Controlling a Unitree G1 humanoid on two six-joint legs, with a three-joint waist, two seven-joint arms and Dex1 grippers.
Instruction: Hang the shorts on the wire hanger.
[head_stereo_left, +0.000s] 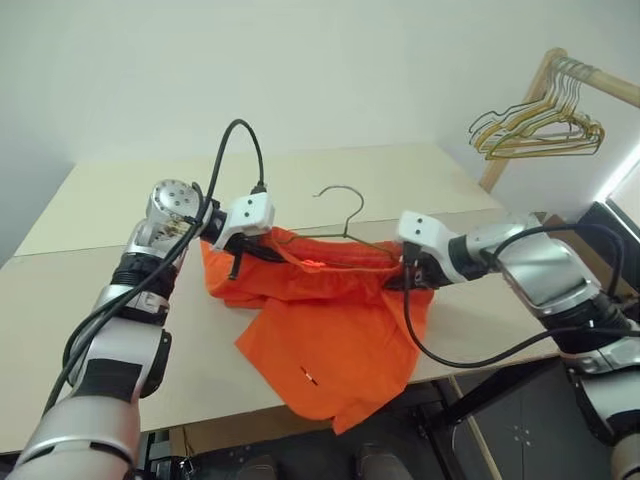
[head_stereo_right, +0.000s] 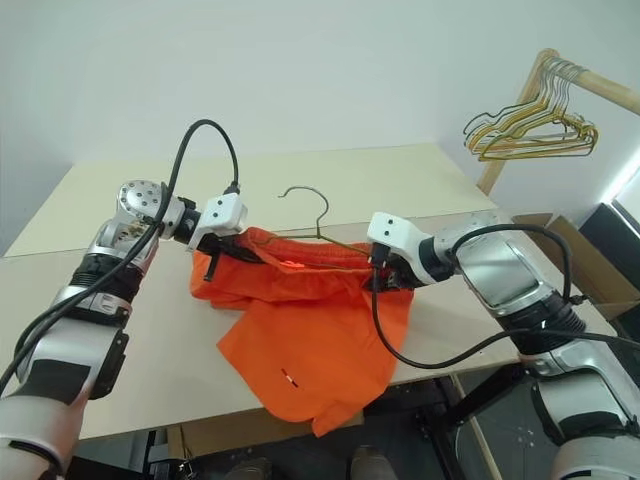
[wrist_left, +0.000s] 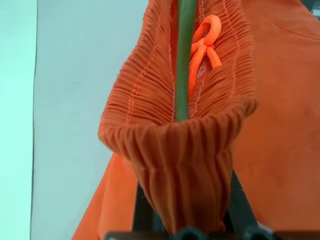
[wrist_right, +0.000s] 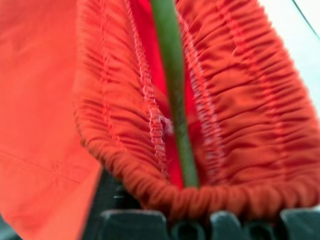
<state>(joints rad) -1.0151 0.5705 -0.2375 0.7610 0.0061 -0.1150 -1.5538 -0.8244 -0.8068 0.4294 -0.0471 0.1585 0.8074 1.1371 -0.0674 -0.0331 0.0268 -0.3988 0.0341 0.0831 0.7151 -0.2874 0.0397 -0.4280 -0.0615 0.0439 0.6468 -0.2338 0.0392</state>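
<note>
- Shorts (head_stereo_left: 330, 330): bright orange, their lower legs drooped over the near edge of the worktop (head_stereo_left: 100, 300) toward me; the gathered waistband was held up between my two claws, stretched left to right above the board.
- Wire hanger (head_stereo_left: 350, 228): thin grey-olive wire, its hook standing up clear of the cloth near the middle of the span, its lower wire running inside the waistband. Both wrist views showed that wire passing down the open mouth of the band, elastic on either side of it.
- Left claw (head_stereo_left: 237, 252): pressed together on the left end of the waistband, pinching the bunched elastic; the wire ran out from it along the band's length.
- Right claw (head_stereo_left: 408, 272): at the right end of the waistband, with gathered elastic wrapped over its fingers; I could not tell whether it had clamped shut on the cloth yet.
- Governing relation: the long axis of the hanger and of the waistband lay along one line from claw to claw, so each claw sat at one end and the right one was nearer the hook. I judged that the next move depended on keeping the band spread along that line.
- Spare hangers (head_stereo_left: 540, 125): a gold and green bunch on a wooden rail (head_stereo_left: 600, 78), well apart at far right.
</note>
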